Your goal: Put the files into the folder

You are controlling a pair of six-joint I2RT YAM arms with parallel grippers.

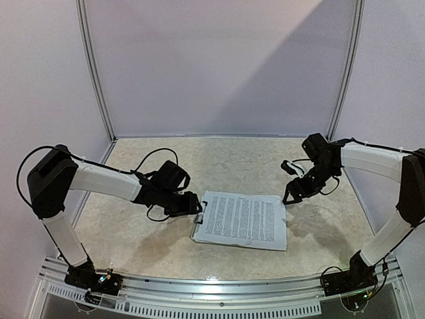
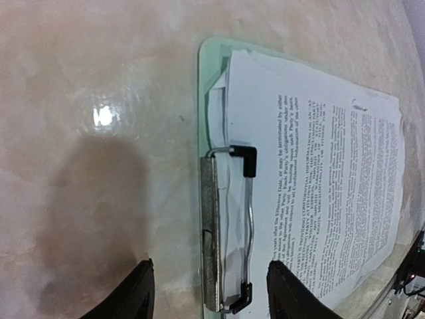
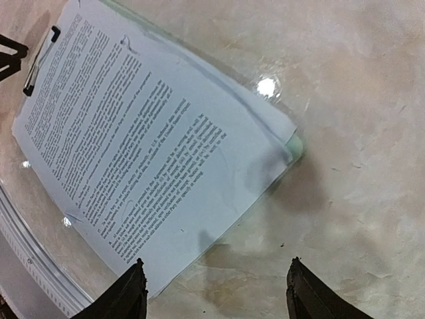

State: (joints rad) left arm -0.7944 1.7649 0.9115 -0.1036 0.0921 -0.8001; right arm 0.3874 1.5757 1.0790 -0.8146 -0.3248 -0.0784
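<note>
The files (image 1: 242, 219) are white printed sheets stacked on the pale green folder (image 1: 196, 234) in the middle of the table. They also show in the left wrist view (image 2: 332, 193) and the right wrist view (image 3: 133, 146). The folder's metal clip (image 2: 229, 229) lies over the sheets' short edge. My left gripper (image 1: 198, 211) is open and hovers above the clip end, its fingertips (image 2: 136, 296) either side of the clip. My right gripper (image 1: 290, 195) is open and empty above the folder's far right corner (image 3: 294, 147).
The tabletop (image 1: 226, 159) is beige marbled. White walls stand behind and on both sides. A metal rail (image 1: 219, 289) runs along the near edge, between the arm bases.
</note>
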